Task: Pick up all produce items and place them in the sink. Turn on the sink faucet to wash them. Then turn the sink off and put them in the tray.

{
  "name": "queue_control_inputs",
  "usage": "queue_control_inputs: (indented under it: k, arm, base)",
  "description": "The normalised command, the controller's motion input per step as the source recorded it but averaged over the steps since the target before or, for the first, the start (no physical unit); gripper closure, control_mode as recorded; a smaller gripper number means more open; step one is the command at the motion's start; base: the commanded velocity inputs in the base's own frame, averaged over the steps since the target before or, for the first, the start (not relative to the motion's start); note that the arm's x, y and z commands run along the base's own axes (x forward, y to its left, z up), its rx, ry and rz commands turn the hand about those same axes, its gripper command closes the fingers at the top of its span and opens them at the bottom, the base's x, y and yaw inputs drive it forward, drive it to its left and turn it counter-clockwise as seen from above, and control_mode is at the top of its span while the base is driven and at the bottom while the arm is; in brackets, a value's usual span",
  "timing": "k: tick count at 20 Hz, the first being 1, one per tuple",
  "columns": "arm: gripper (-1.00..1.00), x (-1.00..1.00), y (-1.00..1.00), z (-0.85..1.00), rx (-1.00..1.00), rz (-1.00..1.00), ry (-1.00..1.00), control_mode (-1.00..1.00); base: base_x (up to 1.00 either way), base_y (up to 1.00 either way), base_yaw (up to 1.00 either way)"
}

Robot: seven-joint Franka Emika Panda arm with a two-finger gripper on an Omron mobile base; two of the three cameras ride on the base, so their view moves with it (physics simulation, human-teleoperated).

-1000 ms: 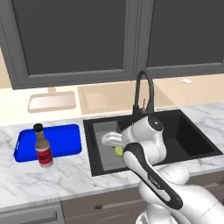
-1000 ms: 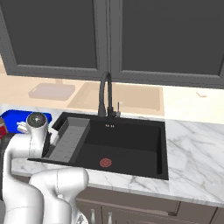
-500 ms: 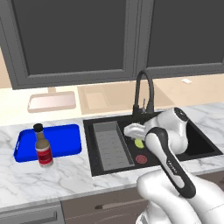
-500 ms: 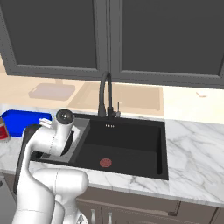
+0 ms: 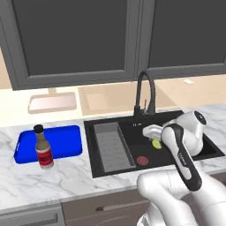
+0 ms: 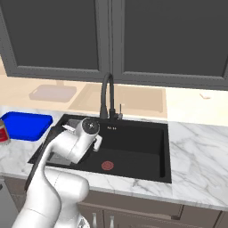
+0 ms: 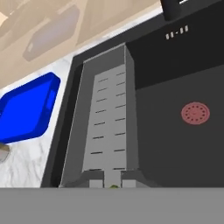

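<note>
A small yellow-green lime [image 5: 156,143] hangs over the black sink [image 5: 90,152], right of the grey ribbed rack [image 5: 112,148] and just above the red drain [image 5: 142,160]. My gripper [image 5: 154,137] is shut on the lime, of which a green sliver [image 7: 113,187] shows at the bottom of the hand view. The hand view looks down on the rack [image 7: 109,122], the drain [image 7: 195,113] and the sink floor [image 7: 175,74]. The black gooseneck faucet [image 5: 145,88] [image 6: 107,95] stands behind the basin. The blue tray [image 5: 62,141] [image 6: 26,124] [image 7: 22,109] lies left of the sink.
A brown red-labelled bottle [image 5: 43,148] [image 6: 2,133] stands on the counter in front of the blue tray. The blue tray's pale pink reflection shows in the back wall. Marble counter [image 6: 196,160] stretches right of the sink [image 6: 164,151]. Dark cabinets hang overhead.
The arm has swung to the right, carrying the lime from above the rack to the sink's open part near the drain. Bottle and tray have not moved.
</note>
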Motion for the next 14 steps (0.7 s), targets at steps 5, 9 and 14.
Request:
queue_control_inputs:
  k: [5,9,14]
  arm:
    - [1.0,0.2,-0.74,-0.2,0.0,-0.02,0.03,-1.0]
    - [1.0,0.3,-0.62,-0.18,-0.01,-0.04,0.07,-1.0]
    - [1.0,0.4,-0.58,-0.16,-0.02,-0.04,0.09,-1.0]
  base:
    - [0.0,0.0,0.0]
    - [0.0,0.0,0.0]
    - [0.0,0.0,0.0]
